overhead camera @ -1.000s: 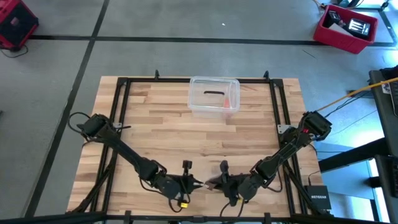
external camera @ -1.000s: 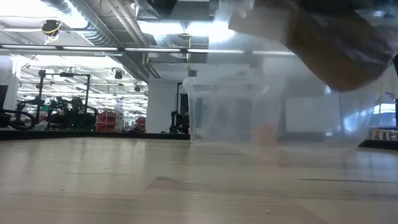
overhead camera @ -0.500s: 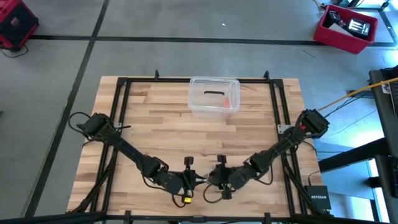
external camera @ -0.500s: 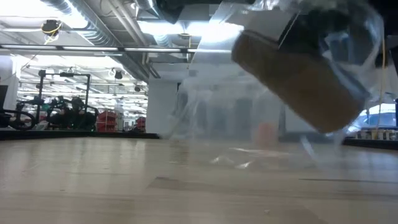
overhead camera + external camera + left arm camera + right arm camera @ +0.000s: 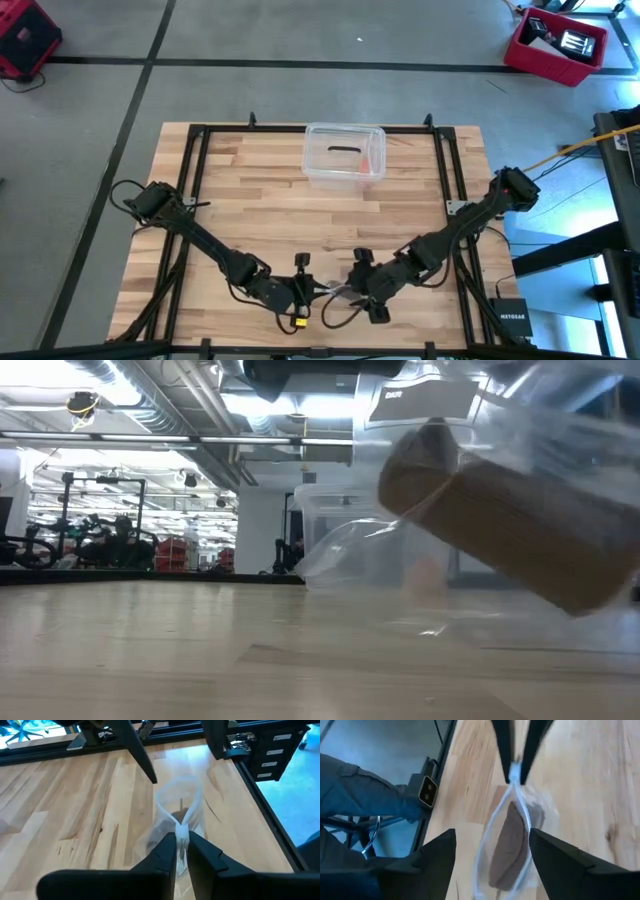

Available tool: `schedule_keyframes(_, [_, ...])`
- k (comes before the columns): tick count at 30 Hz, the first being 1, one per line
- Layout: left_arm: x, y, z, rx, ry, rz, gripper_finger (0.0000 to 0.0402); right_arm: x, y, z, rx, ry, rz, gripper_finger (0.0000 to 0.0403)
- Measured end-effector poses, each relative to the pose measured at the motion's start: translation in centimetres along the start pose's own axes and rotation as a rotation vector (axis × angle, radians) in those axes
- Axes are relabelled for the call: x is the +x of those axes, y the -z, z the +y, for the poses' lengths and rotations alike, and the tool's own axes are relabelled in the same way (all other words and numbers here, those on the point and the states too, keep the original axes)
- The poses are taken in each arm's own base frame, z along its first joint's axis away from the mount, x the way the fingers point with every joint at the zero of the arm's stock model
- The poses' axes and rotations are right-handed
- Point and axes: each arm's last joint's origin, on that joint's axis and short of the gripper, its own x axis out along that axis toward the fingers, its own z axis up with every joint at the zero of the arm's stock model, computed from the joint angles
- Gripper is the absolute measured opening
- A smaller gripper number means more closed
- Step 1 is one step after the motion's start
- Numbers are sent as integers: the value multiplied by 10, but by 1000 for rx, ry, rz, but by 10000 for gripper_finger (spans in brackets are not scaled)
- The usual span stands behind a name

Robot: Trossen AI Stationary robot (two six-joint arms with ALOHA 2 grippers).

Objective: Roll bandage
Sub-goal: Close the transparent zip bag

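Wooden table (image 5: 250,190), bagged bandage (image 5: 507,842) between open right end effector (image 5: 492,857)

You can read "NETGEAR" on the small black box (image 5: 513,318) on the floor just off the table's right corner, in the high view. Nothing else reads clearly.

The bandage (image 5: 507,842) sits inside the bag (image 5: 172,822), between both tools, with the plastic box (image 5: 344,154) behind
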Motion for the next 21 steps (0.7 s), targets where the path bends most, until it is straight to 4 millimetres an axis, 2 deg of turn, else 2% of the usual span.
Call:
schedule_keyframes(7, [0,-3,0,-12,3,-29,28,-9,-15,4,84,26,-52,252])
schedule_keyframes(10, [1,-5,1,-17,2,-41,33,-4,-16,3,106,86,-84,252])
schedule_keyframes(18, [2,-7,3,-36,-1,-58,27,22,-6,2,83,121,-19,252])
schedule_keyframes(21, [2,-8,3,-40,0,-65,30,28,-3,2,76,124,1,231])
